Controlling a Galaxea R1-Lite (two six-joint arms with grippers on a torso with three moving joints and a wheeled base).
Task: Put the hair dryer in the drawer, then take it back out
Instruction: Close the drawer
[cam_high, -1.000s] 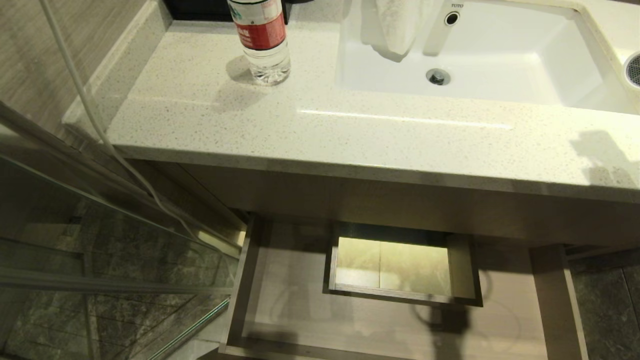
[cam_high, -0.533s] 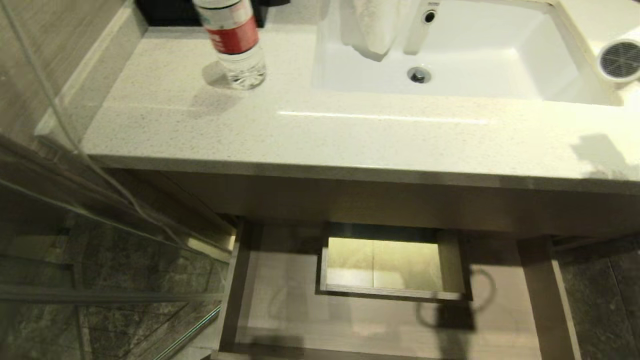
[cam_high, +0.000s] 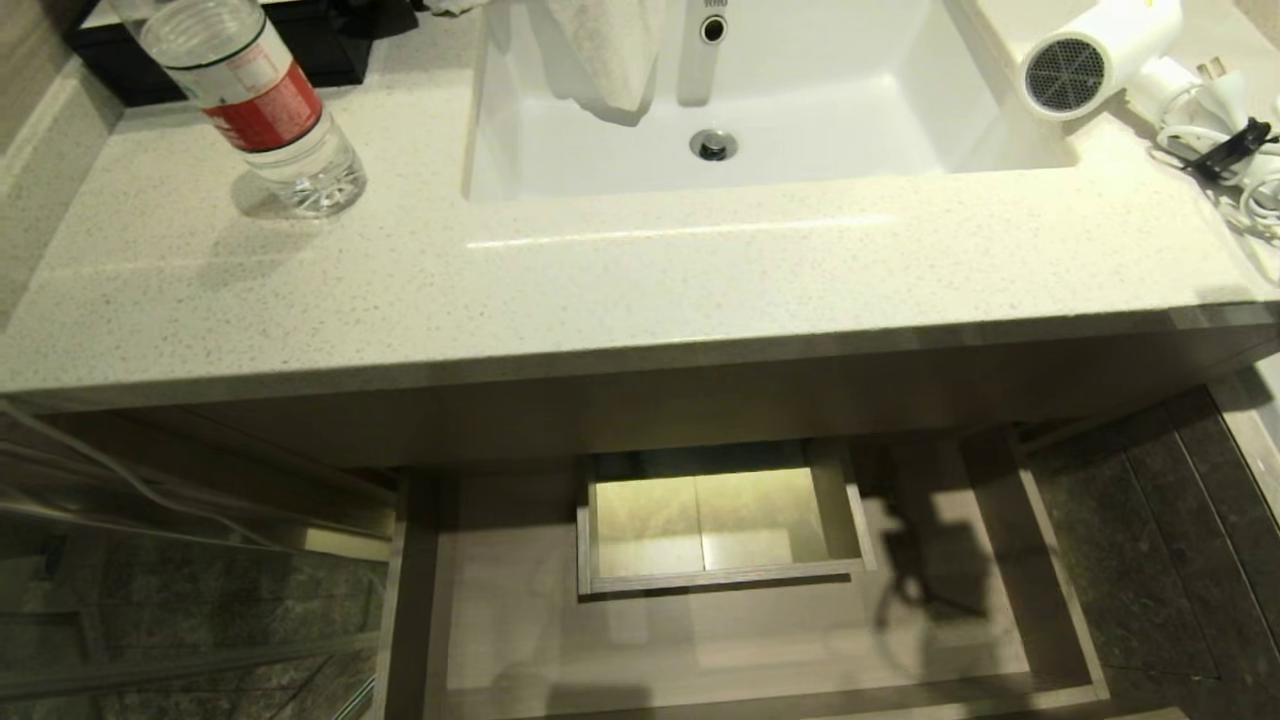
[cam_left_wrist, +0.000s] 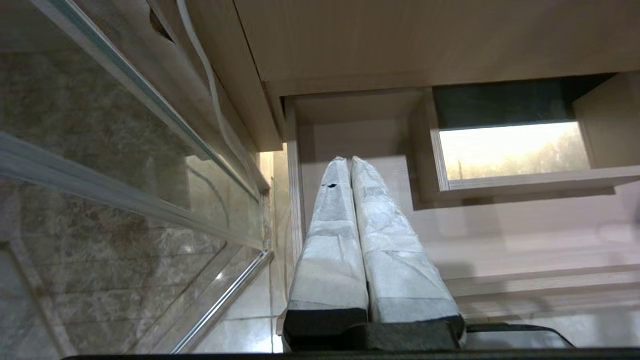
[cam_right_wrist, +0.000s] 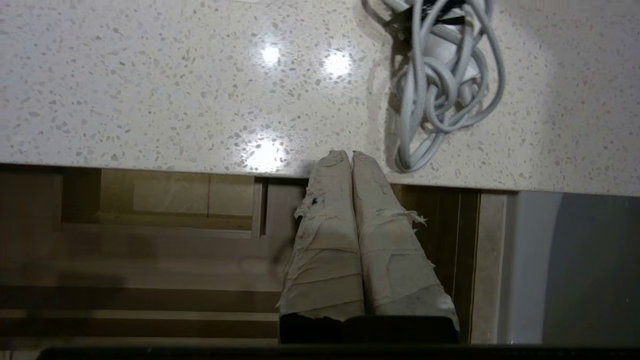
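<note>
The wide, shallow pale wood-grain drawer (cam_high: 700, 640) stands pulled out beneath the speckled cream stone counter (cam_high: 600, 290), and nothing lies in it, so by the look of things only the opening is done. Picking up the dryer, laying it in the drawer and lifting it out again all seem left to do.

The white plastic hair dryer with the round grey mesh grille (cam_high: 1090, 55) lies on its side on the counter beside the white basin (cam_high: 800, 140). Its barrel, the long axis, runs roughly along the counter's length, grille end facing the basin and slightly toward the robot. Its handle reaches away from the grille toward the coiled white cord (cam_right_wrist: 440, 85).

The right gripper (cam_right_wrist: 351, 156), its tape-wrapped fingers pressed together and holding nothing, sits at the counter's front edge. The cord bundle lies just ahead of its tips on the stone, with the dryer body beyond that. The left gripper (cam_left_wrist: 350, 161), likewise closed and empty, hangs low, with the drawer's interior just ahead of its tips.
</note>
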